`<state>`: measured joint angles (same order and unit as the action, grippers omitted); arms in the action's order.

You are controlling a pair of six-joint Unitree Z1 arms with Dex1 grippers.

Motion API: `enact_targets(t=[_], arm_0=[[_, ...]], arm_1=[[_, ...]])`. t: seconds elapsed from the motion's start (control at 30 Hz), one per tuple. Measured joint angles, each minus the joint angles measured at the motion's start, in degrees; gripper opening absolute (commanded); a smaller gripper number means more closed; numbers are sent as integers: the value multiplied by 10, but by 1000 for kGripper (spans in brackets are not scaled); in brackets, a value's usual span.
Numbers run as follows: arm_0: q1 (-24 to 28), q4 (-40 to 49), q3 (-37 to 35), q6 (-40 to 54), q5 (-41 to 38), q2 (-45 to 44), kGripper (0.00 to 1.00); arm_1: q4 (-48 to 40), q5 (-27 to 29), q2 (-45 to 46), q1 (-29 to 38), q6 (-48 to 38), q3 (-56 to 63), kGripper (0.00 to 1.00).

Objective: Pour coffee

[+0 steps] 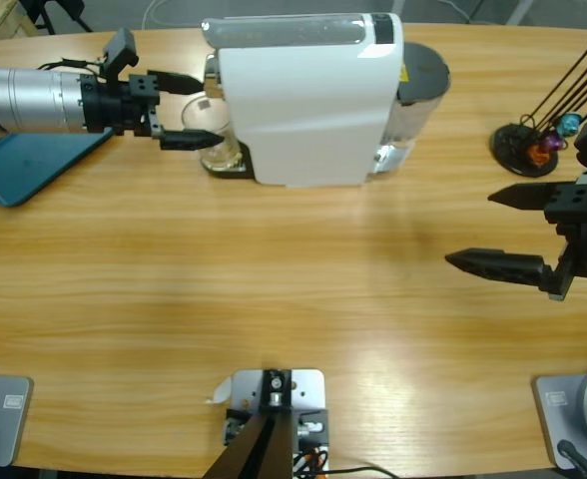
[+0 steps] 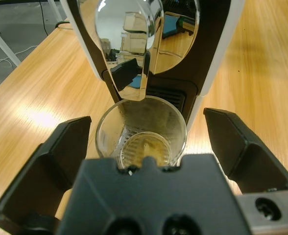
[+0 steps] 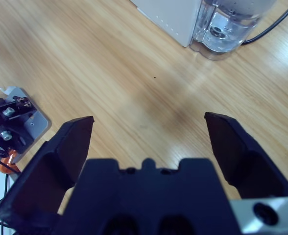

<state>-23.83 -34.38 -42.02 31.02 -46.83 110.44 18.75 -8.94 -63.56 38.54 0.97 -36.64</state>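
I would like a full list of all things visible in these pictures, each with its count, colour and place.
coffee machine: one, white with dark front, back middle of the table.
water tank: one, clear, at the machine's rear.
glass: one, clear, under the machine's spout.
coffee: a shallow amber layer in the glass's bottom.
tray: one, teal, left edge of the table.
capsule stand: one, black, with coloured capsules, right back.
table: one, light wood.
left gripper: black, jaws open on either side of the glass.
right gripper: black, jaws open over bare table, right side.
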Motion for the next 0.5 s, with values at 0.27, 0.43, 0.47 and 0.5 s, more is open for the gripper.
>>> enact_targets(t=[0.27, 0.43, 0.47, 0.5], arm_0=[[-13, 1, 0, 0, 24, 0, 1000], [-15, 7, 0, 0, 42, 0, 1000], [-15, 7, 0, 0, 44, 0, 1000], [-15, 7, 0, 0, 46, 0, 1000]], arm_1=[[-5, 0, -1, 0, 0, 0, 1000], [-5, 0, -2, 0, 0, 0, 1000], [-5, 0, -2, 0, 0, 0, 1000], [-5, 0, -2, 0, 1, 0, 1000]])
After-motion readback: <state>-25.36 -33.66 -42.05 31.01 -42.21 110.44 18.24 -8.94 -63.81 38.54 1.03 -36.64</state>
